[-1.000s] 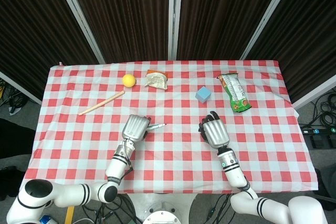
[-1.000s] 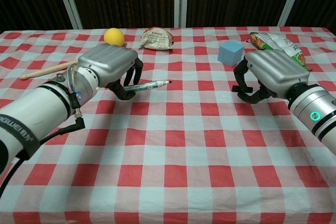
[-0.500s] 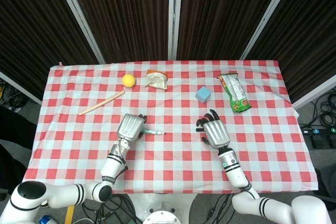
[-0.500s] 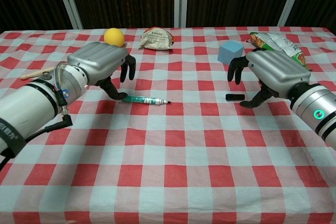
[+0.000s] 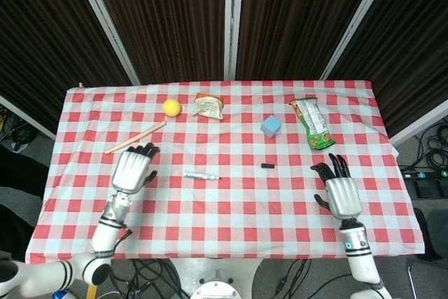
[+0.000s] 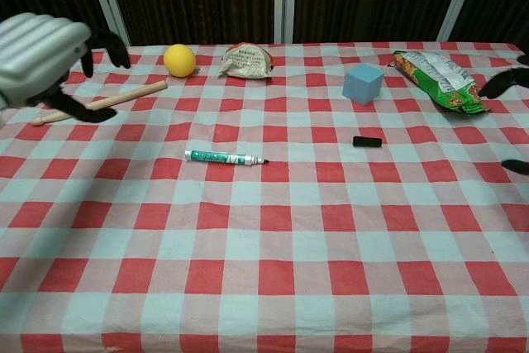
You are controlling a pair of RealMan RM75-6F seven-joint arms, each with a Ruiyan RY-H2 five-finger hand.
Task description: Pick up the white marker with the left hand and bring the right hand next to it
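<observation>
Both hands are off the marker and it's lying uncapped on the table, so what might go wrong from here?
1. The white marker with green print lies loose on the red-checked tablecloth with its dark tip bare; it may ink the cloth or roll when touched.
2. Its small black cap lies apart, easy to knock away.
3. The left hand and right hand, both open, sit far out, so re-gripping means a long reach.

A red-and-white checked cloth covers the tabletop (image 5: 231, 222). Near the far edge lie a yellow ball (image 5: 171, 107) and, just beside it, a crumpled paper wrapper (image 5: 209, 106). A wooden stick (image 5: 136, 137) lies slantwise toward the far left corner. A blue cube (image 5: 271, 126) sits toward the far right, with a green snack bag (image 5: 312, 124) near the right edge. A small black cap (image 5: 266, 166) lies nearer the middle.
</observation>
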